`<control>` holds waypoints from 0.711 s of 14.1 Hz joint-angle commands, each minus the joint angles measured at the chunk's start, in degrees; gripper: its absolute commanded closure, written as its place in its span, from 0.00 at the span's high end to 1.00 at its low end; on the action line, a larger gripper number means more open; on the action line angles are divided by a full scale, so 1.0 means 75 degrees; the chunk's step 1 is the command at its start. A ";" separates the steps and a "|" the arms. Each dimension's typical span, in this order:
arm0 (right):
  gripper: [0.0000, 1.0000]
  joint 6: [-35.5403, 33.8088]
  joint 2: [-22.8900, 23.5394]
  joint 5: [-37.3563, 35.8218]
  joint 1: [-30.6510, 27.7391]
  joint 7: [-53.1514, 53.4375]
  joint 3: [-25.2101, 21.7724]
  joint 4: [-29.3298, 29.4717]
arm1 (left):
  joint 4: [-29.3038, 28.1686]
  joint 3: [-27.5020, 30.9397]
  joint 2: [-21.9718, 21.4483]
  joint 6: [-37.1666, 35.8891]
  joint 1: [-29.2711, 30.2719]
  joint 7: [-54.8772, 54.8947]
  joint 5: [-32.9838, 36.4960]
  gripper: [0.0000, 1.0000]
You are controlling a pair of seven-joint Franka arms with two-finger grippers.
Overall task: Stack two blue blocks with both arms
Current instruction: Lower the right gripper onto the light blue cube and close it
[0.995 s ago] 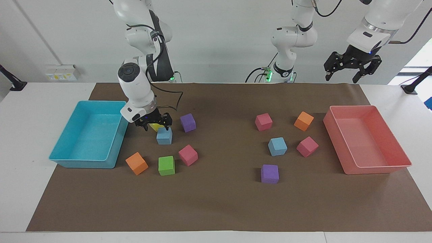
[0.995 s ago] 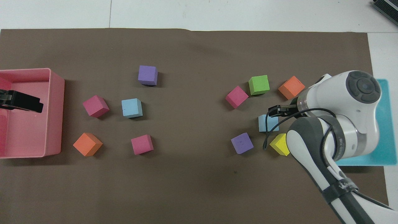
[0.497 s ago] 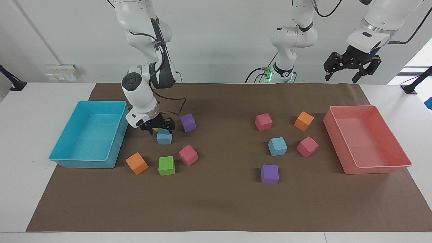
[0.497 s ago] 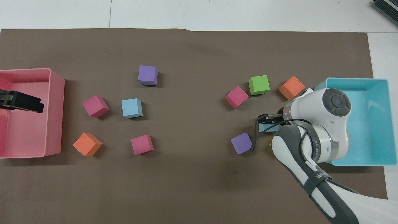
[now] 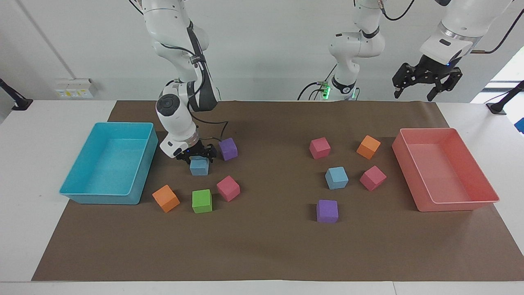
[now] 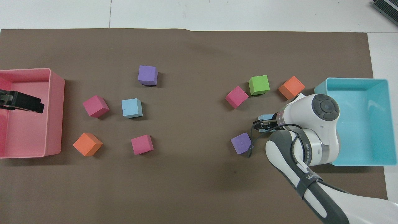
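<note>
One blue block point(image 5: 199, 168) lies on the brown mat beside the cyan tray; in the overhead view only a sliver of this blue block point(image 6: 266, 117) shows past the wrist. My right gripper point(image 5: 197, 155) is low over it, open, with its fingers spread to either side of the block's top; it also shows in the overhead view point(image 6: 261, 124). The second blue block point(image 5: 336, 178) point(image 6: 131, 108) lies toward the left arm's end of the table among pink, orange and purple cubes. My left gripper point(image 5: 425, 82) point(image 6: 23, 104) waits, open, high over the pink tray.
A cyan tray point(image 5: 118, 125) point(image 6: 354, 81) and a pink tray point(image 5: 425, 131) point(image 6: 57, 109) stand at the table's two ends. A purple cube point(image 5: 228, 148), a pink cube point(image 5: 228, 188), a green cube point(image 5: 202, 200) and an orange cube point(image 5: 166, 198) ring the right gripper.
My right gripper has moved from beside the cyan tray to over the blue block and lowered onto it; the yellow cube is now hidden under the arm. The left arm has not moved.
</note>
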 commanded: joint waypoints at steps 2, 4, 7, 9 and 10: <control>1.00 0.0234 0.0017 0.0174 -0.0014 -0.0247 -0.0010 -0.0128 | -0.0326 0.0012 -0.0276 0.0072 -0.0055 0.0087 0.0133 1.00; 1.00 0.0303 0.0029 0.0174 -0.0014 -0.0247 -0.0022 -0.0128 | -0.0337 0.0012 -0.0276 0.0072 -0.0055 0.0087 0.0133 1.00; 1.00 0.0363 0.0029 0.0174 -0.0026 -0.0247 -0.0022 -0.0128 | -0.0337 0.0012 -0.0276 0.0072 -0.0067 0.0087 0.0133 1.00; 0.66 0.0363 0.0029 0.0174 -0.0026 -0.0236 -0.0022 -0.0116 | -0.0337 0.0012 -0.0276 0.0072 -0.0067 0.0087 0.0133 1.00; 0.55 0.0351 0.0040 0.0174 -0.0049 -0.0177 -0.0022 -0.0116 | -0.0326 0.0012 -0.0276 0.0060 -0.0067 0.0087 0.0133 1.00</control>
